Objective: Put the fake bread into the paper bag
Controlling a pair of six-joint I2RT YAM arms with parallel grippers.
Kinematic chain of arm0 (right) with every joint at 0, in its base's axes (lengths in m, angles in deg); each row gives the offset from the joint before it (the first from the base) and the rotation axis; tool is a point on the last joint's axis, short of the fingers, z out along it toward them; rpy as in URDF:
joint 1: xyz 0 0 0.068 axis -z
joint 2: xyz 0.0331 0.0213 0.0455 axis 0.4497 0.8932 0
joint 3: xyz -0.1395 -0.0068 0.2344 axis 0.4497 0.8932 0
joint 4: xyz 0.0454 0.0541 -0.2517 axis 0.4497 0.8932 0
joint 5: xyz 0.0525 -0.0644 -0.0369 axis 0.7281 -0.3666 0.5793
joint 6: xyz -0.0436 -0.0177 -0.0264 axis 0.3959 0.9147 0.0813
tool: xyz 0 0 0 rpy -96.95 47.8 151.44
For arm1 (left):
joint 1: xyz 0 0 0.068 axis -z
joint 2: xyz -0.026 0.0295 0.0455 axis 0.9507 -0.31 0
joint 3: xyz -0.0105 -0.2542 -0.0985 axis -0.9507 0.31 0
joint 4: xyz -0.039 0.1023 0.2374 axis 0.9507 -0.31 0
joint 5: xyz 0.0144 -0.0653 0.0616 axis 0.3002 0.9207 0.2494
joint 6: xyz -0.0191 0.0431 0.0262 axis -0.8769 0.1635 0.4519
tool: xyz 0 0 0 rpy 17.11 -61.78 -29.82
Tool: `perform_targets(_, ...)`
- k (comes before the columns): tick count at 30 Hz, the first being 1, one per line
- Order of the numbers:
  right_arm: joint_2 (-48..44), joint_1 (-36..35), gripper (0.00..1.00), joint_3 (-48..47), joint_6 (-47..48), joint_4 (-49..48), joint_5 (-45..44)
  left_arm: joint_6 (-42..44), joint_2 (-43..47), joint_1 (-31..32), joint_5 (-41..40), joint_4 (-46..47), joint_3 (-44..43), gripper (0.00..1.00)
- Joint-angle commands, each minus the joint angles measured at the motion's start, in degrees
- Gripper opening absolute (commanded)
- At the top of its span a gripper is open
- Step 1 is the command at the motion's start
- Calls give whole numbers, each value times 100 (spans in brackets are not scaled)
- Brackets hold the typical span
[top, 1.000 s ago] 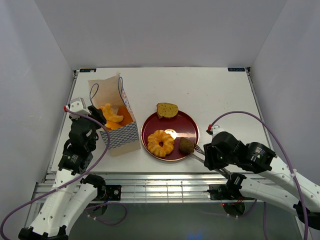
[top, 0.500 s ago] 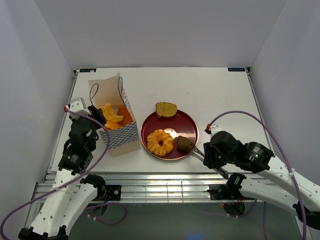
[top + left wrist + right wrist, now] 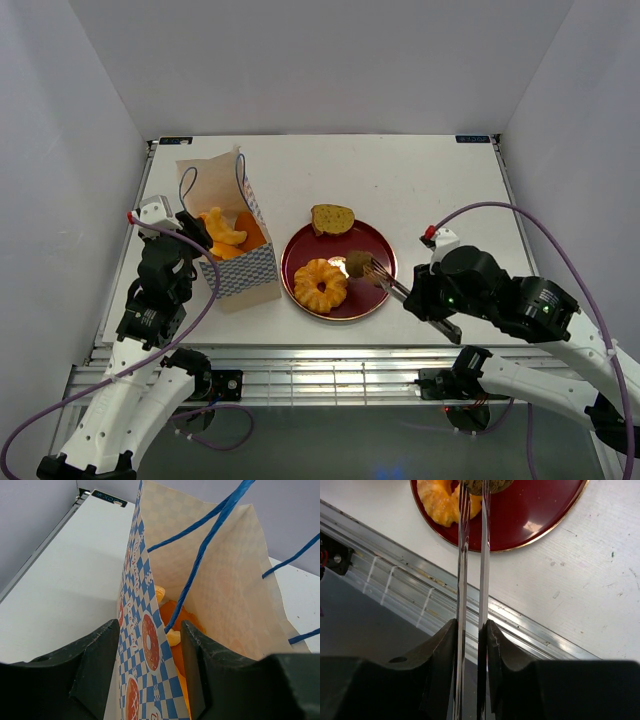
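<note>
The left gripper (image 3: 197,234) is at the near left wall of the paper bag (image 3: 240,265), which stands upright on the left part of the table (image 3: 430,180). In the left wrist view its fingers (image 3: 95,665) stand a little apart, one outside the checkered wall and one inside the bag. Whether they press the paper cannot be told. Blue cord handles (image 3: 200,555) hang across the open mouth. Orange pastries (image 3: 226,232) already lie inside the bag, filling its lower half.

Just right of the bag, and not touching it, sits a round dark-red plate (image 3: 340,306). A golden ring pastry (image 3: 321,285) lies on its near left part. A brown slice (image 3: 332,218) rests at the far rim, partly off the plate.

A dark chunk (image 3: 358,264) is over the middle of the plate, pinched between the tips of thin metal tongs (image 3: 471,555). Whether it touches the plate cannot be told. The right gripper (image 3: 470,630) is closed narrowly around the tongs and squeezes the two blades nearly together. It is past the plate's near right rim.
</note>
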Motion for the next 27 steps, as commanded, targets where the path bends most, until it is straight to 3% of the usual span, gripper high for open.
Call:
perform_targets(1,78,-22,8,-553,178,-311,-167,40,31,31,63,-90,-45,63)
perform_targets(13,912,-22,8,-2012,898,-917,166,40,5,31,1,-90,-36,62)
perform_targets(27,2038,-31,8,-3551,1585,-1998,1897,57,-30,31,-60,-90,-36,63)
